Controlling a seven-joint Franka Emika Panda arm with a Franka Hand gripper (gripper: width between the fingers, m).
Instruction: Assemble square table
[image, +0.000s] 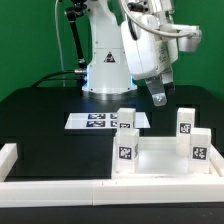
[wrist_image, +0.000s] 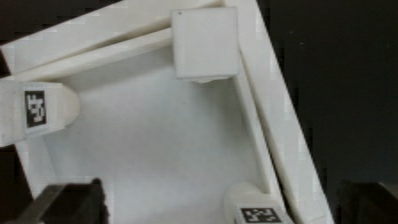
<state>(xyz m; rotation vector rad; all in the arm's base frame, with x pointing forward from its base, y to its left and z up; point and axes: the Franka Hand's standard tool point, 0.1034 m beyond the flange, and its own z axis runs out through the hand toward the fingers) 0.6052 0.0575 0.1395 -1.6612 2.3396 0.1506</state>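
The square table (image: 160, 152) is seen against the white border rail (image: 110, 188), legs upward. The gripper (image: 158, 96) is held above it, spread and empty. A descent could knock a leg (image: 187, 122) askew.

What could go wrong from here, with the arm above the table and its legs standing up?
1. The open fingers hang above the slab near the upright legs; coming down off-line, they might knock one.
2. Whether each leg is seated fully cannot be seen, so a bump could tilt or loosen it.
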